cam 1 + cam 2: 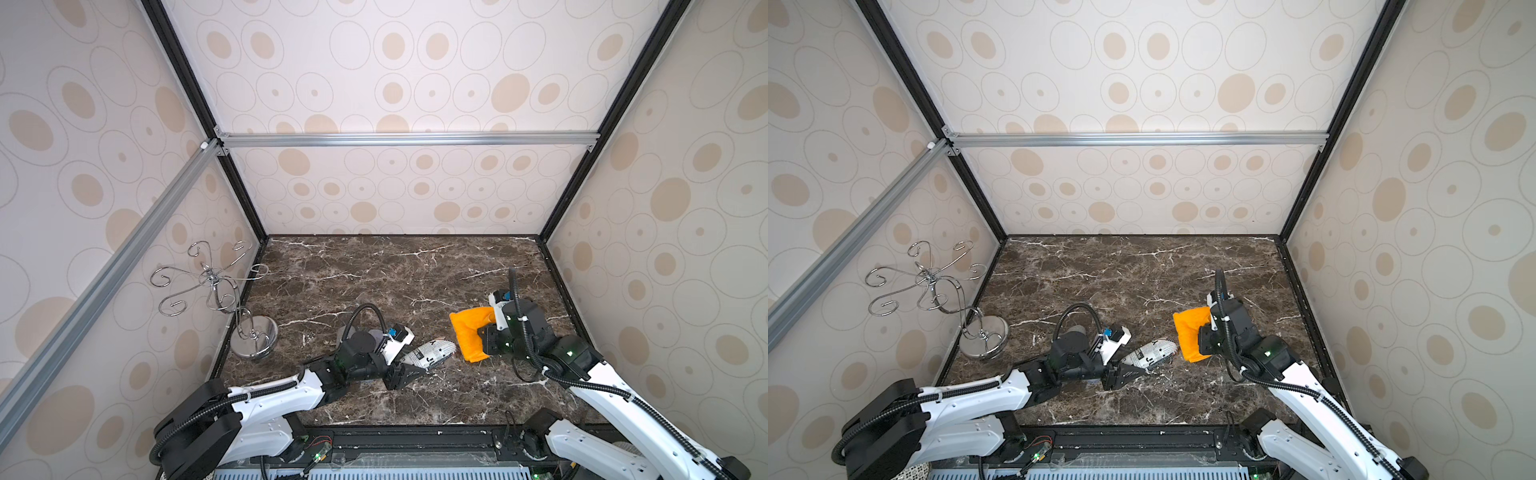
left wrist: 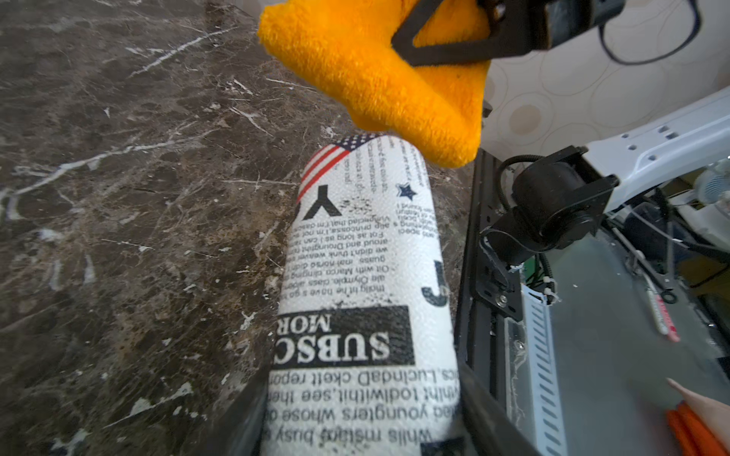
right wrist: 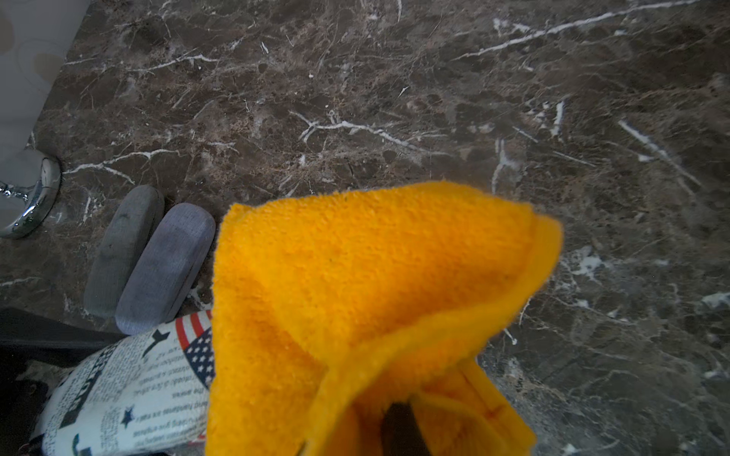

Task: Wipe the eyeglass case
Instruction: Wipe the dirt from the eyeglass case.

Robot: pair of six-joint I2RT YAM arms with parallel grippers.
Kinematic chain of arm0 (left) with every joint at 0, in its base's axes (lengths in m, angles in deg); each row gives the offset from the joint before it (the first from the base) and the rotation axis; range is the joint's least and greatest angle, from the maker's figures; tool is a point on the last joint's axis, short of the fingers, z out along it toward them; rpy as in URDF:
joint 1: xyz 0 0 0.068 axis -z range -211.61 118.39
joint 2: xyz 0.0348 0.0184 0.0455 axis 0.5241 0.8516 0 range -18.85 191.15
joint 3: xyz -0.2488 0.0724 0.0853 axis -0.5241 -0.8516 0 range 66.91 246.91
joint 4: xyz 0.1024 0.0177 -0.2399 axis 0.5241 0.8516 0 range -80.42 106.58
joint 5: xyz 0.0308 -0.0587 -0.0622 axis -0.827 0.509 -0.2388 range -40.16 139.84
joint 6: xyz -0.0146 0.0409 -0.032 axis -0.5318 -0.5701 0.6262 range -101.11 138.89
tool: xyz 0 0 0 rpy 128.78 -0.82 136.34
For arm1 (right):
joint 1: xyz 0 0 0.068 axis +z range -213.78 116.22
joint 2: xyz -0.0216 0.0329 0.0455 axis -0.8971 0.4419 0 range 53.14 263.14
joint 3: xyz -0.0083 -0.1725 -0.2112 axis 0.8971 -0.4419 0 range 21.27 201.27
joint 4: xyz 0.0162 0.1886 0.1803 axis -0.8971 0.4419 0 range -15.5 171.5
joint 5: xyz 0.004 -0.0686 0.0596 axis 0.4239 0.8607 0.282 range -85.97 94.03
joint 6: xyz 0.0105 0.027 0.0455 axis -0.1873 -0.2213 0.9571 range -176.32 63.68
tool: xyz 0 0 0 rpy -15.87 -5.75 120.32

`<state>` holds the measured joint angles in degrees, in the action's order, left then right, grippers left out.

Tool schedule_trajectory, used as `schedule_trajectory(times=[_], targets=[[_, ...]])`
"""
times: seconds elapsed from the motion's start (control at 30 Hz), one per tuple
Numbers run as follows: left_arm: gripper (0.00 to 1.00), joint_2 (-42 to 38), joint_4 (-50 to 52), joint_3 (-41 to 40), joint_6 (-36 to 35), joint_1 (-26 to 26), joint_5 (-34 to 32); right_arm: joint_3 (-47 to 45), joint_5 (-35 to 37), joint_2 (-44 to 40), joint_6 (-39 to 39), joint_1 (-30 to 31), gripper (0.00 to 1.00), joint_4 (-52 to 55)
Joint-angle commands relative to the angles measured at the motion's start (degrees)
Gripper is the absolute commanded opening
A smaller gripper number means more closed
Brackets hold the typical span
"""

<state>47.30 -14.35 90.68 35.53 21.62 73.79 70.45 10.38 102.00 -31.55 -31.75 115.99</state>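
Note:
The eyeglass case [image 1: 432, 352] is white with newspaper print and a flag patch at its far end, and lies low over the marble near the front middle. My left gripper [image 1: 409, 369] is shut on its near end; in the left wrist view the dark fingers [image 2: 480, 410] press both sides of the case [image 2: 363, 276]. My right gripper [image 1: 482, 340] is shut on a folded orange cloth [image 1: 467, 332], which hangs just right of the case's far tip. The cloth [image 2: 379, 75] overlaps that tip in the left wrist view. I cannot tell whether they touch.
Two grey eyeglass cases [image 3: 122, 248] [image 3: 166, 264] lie side by side on the marble behind my left wrist. A chrome hook stand [image 1: 253, 336] stands at the table's left edge. Patterned walls close off the left, back and right sides.

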Motion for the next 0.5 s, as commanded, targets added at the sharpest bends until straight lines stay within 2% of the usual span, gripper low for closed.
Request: schedule_trajectory(times=[0.0,0.27,0.47], targets=[[0.46,-1.85,5.52,4.16,-5.88,3.5,-12.55,4.42,1.74,1.31,-3.1,-0.78,0.0,3.61],[0.46,1.34,14.96,10.69,-14.63,15.77,-39.99,14.65,-10.27,9.62,-9.73,-1.12,0.0,7.75],[0.48,5.96,14.11,13.18,-22.4,21.53,-53.56,22.27,-17.99,18.76,-16.01,-1.09,0.0,11.98]])
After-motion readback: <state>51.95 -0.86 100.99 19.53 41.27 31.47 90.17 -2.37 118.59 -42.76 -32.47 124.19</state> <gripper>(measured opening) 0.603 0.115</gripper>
